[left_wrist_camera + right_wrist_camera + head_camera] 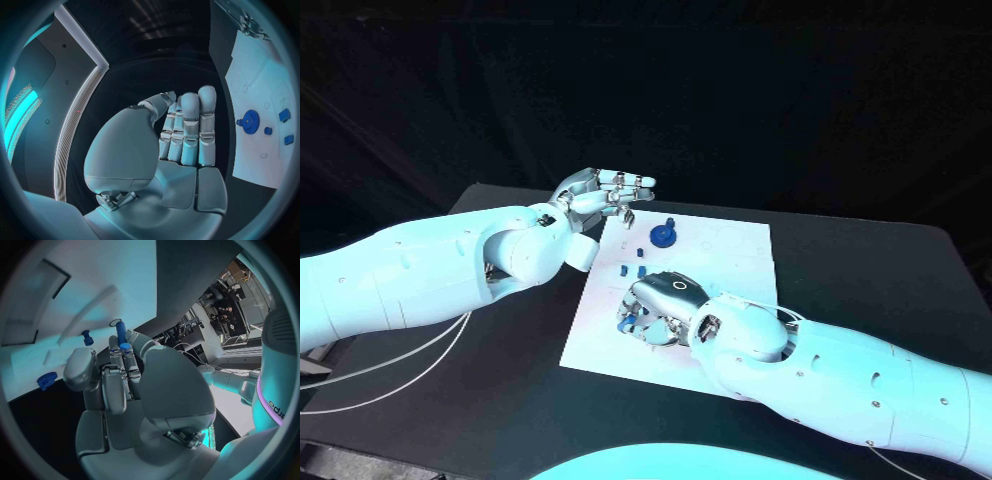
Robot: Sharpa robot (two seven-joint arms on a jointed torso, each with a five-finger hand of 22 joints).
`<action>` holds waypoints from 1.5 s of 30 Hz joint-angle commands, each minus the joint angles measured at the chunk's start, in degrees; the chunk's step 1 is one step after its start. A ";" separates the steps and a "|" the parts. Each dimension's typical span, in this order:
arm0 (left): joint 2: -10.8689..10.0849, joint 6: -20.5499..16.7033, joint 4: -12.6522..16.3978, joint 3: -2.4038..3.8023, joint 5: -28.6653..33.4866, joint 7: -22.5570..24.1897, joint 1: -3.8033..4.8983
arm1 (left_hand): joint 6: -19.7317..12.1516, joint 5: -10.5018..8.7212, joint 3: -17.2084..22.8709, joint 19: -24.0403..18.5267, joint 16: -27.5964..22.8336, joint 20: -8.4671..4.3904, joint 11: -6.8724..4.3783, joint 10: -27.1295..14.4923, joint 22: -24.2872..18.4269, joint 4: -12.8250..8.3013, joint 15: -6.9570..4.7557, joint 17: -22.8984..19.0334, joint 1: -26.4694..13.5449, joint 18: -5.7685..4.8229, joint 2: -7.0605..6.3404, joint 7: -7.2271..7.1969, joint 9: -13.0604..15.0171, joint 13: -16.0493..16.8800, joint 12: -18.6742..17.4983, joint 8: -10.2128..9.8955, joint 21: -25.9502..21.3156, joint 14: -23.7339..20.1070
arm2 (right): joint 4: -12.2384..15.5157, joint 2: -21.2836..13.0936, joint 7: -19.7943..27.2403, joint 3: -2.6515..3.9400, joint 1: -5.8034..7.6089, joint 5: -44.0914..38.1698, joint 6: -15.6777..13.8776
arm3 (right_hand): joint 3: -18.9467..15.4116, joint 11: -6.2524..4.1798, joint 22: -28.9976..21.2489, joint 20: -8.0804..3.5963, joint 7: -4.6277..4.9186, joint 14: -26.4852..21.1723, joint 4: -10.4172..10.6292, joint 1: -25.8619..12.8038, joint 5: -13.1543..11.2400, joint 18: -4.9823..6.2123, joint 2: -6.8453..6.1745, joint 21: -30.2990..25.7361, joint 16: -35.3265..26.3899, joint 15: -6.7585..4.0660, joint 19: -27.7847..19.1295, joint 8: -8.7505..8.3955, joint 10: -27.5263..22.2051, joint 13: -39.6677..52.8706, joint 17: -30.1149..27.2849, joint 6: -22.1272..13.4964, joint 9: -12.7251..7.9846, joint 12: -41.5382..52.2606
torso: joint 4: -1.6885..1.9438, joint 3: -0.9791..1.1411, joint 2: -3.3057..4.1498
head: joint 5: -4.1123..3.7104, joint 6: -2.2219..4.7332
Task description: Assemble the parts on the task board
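The white task board [718, 262] lies in the middle of the table. A blue gear [664, 236] stands near its far edge, with two small blue parts [636, 262] just in front of it. My right hand [664, 303] is low over the board's near left part and pinches a blue peg [120, 333] at its fingertips; blue also shows under the hand [629, 321]. Another small blue part [87, 336] stands on the board beyond the peg. My left hand [604, 195] hovers by the board's far left corner, fingers stretched out, holding nothing. The left wrist view shows the gear [251, 119].
The black table [502, 380] runs wide to the left of the board and in front of it. White cables [387, 375] hang under my left arm. Small blue parts [284, 115] lie in front of the gear.
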 commanded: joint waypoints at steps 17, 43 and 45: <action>-0.05 0.80 0.09 0.03 0.24 0.35 0.02 | -0.12 0.09 -0.13 -0.33 -0.22 0.07 0.05 -0.29 -0.05 -0.09 0.16 -0.06 0.18 0.66 0.53 0.24 -0.06 0.05 0.37 -0.21 -0.31 -0.39 | -0.09 -0.13 -2.00 -0.17 -0.30 -4.59 2.63 | 0.92 -2.59 0.70 -0.01 0.29 3.91 -1.39 1.31 0.44 -1.25 0.56 0.73 0.39 -0.13 0.63 -0.39 2.92 0.15 3.98 0.04 0.08 -0.14 | 0.00 0.02 0.05 | 0.24 -0.20; 0.13 0.93 -0.06 0.03 0.24 0.17 0.02 | -0.11 0.08 -0.26 -0.27 -0.21 0.08 0.04 -0.34 -0.10 -0.09 0.16 -0.22 0.12 0.65 0.74 0.22 -0.08 0.09 0.48 -0.16 -0.40 -0.42 | 2.25 0.81 -5.62 -0.14 0.44 -9.09 5.62 | 0.69 -2.03 0.86 0.29 0.79 3.89 -0.94 -0.02 0.15 -1.28 -0.02 0.66 0.44 0.36 0.42 -1.42 1.31 0.02 4.05 -1.30 -0.15 -1.59 | 0.06 -0.03 0.02 | 0.28 -0.01; 0.19 0.93 -0.06 0.03 0.24 0.15 0.02 | -0.11 0.08 -0.26 -0.27 -0.21 0.08 0.04 -0.34 -0.10 -0.09 0.16 -0.22 0.12 0.65 0.74 0.22 -0.08 0.09 0.48 -0.16 -0.40 -0.42 | 1.93 1.31 -5.83 -0.15 0.45 -9.10 6.13 | 0.78 -1.43 0.57 0.62 1.10 3.84 -0.61 -0.74 0.00 -1.22 -0.40 0.19 0.35 0.81 0.16 -1.95 -0.55 -0.40 3.87 -2.04 -0.30 -2.90 | 0.09 -0.03 0.00 | 0.17 -0.08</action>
